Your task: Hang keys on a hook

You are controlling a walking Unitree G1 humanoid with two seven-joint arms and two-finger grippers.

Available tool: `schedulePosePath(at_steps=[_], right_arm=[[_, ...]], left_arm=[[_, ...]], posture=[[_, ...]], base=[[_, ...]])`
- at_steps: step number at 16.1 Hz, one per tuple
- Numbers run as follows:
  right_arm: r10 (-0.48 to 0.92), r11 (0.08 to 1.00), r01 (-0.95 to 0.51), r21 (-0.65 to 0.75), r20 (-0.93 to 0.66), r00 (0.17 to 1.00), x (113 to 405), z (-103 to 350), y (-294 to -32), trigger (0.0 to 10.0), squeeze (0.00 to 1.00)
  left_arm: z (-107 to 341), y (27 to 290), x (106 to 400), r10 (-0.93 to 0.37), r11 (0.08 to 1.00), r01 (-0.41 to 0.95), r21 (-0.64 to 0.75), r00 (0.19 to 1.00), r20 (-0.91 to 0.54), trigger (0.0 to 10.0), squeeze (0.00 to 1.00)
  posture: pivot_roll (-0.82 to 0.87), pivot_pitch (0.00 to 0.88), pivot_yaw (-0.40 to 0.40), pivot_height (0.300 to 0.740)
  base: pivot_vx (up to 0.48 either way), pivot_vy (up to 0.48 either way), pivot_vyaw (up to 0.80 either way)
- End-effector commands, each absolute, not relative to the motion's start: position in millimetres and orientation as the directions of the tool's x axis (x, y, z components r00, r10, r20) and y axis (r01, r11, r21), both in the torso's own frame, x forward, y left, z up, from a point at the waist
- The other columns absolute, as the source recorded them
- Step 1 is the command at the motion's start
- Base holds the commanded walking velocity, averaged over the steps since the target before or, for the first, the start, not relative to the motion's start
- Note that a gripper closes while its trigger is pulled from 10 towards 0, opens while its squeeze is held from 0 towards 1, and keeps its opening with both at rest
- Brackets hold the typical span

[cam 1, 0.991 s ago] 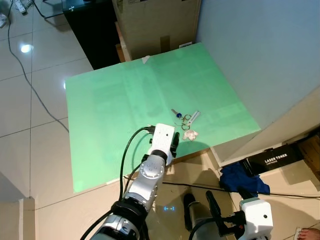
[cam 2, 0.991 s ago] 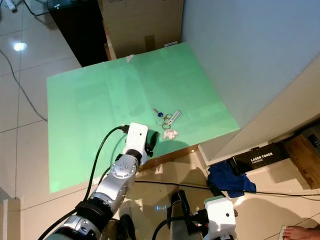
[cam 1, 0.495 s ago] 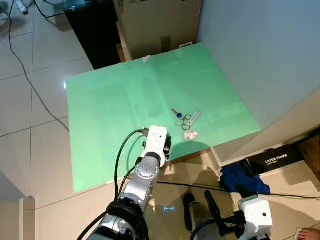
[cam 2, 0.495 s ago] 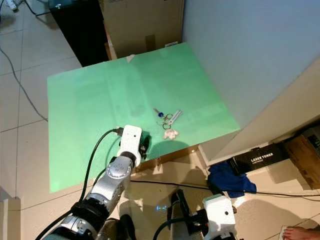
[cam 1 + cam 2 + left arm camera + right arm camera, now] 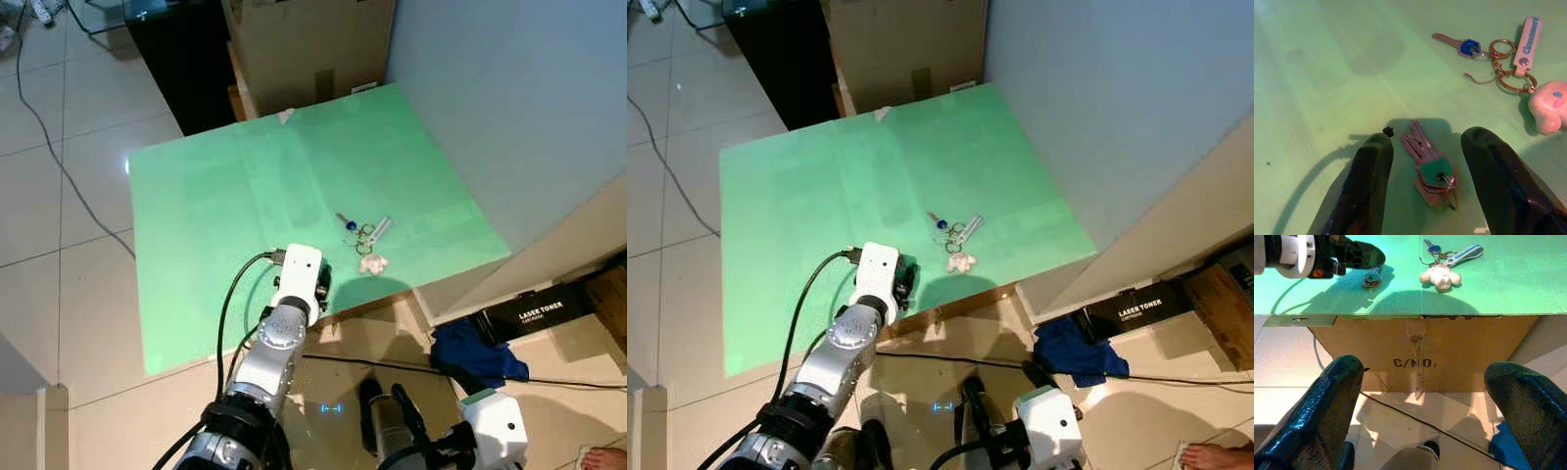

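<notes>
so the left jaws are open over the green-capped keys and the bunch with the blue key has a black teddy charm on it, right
Not quite. The charm on the bunch with the blue key is pale pink, not black, as the left wrist view shows. The rest holds: the left gripper has its jaws open on either side of the green-capped keys lying on the green board.

Green-capped key bunch (image 5: 1431,160) lying flat on the green board, second set with blue-headed key (image 5: 1458,45), rings, strap and pink figure (image 5: 1548,108) nearby

Both grippers (image 5: 1422,147) (image 5: 1425,382) spread wide
</notes>
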State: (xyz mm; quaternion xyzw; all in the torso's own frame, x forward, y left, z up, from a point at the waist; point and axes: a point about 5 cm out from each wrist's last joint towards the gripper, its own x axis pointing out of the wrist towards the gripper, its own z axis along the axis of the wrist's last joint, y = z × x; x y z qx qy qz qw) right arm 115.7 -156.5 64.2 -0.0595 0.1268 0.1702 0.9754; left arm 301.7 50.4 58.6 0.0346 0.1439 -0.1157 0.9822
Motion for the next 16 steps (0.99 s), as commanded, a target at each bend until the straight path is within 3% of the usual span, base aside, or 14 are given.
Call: schedulePosePath(at_steps=[1, 10, 15, 16], right_arm=[[0.316, 0.936, -0.344, -0.068, -0.266, 0.911, 112.8, 65.0, -158.0, 10.0, 0.00], [0.314, 0.938, -0.341, -0.057, -0.273, 0.910, 113.8, 62.6, -159.1, 10.0, 0.00], [0.319, 0.936, -0.347, -0.057, -0.276, 0.907, 114.1, 61.2, -158.3, 10.0, 0.00], [0.319, 0.936, -0.346, -0.058, -0.276, 0.907, 114.2, 61.0, -158.4, 10.0, 0.00]], left_arm=[[45.3, 38.9, 285.4, -0.253, 0.962, 0.274, 0.013, 0.903, -0.346, 7.1, 0.00], [31.1, 49.2, 260.7, -0.271, 0.947, 0.319, 0.043, 0.862, -0.428, 7.3, 0.00], [37.0, 38.7, 253.4, -0.314, 0.939, 0.345, -0.010, 0.843, -0.436, 8.0, 0.00], [41.4, 35.7, 253.4, -0.331, 0.934, 0.356, -0.016, 0.849, -0.411, 8.5, 0.00]], posture=[[-0.29, 0.283, 0.077, 0.740], [-0.28, 0.271, 0.066, 0.740], [-0.29, 0.259, 0.064, 0.740], [-0.29, 0.255, 0.064, 0.740]], base=[[0.000, 0.000, 0.00], [0.000, 0.000, 0.00], [0.000, 0.000, 0.00], [0.000, 0.000, 0.00]])
